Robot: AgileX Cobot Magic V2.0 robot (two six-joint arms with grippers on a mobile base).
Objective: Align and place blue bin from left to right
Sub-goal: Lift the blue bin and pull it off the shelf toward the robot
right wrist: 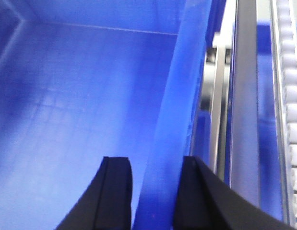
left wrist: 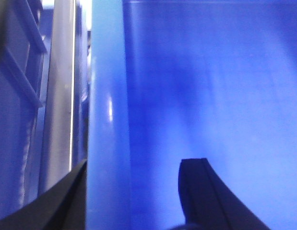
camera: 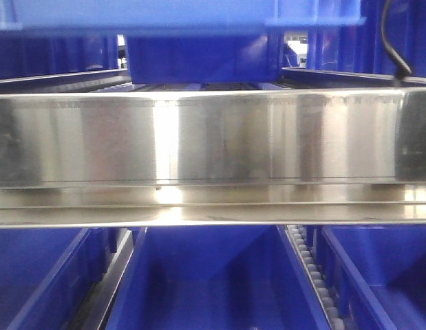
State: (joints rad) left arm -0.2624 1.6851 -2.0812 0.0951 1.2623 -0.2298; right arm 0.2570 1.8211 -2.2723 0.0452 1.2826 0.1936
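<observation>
Pinching the rim of the blue bin (right wrist: 81, 105) with the right gripper (right wrist: 154, 165), jaws narrow. Straddling the other rim with the left gripper (left wrist: 138, 165); cannot tell if tight. Sitting between both arms, rims running to 12 o'clock, above the steel rail (camera: 213, 137).

Front view: level, close on steel rail (camera: 213, 137). Wrist views: both hard against blue bin (left wrist: 210, 86) rim, facing 12 o'clock.

Blue bin (camera: 199, 14) blurred and cropped by the top edge in our front view, left gripper (left wrist: 138, 163) and right gripper (right wrist: 153, 160) cut off above, we cannot tell whether either presses the rim, black cable (camera: 393, 41) leaving frame top right.
</observation>
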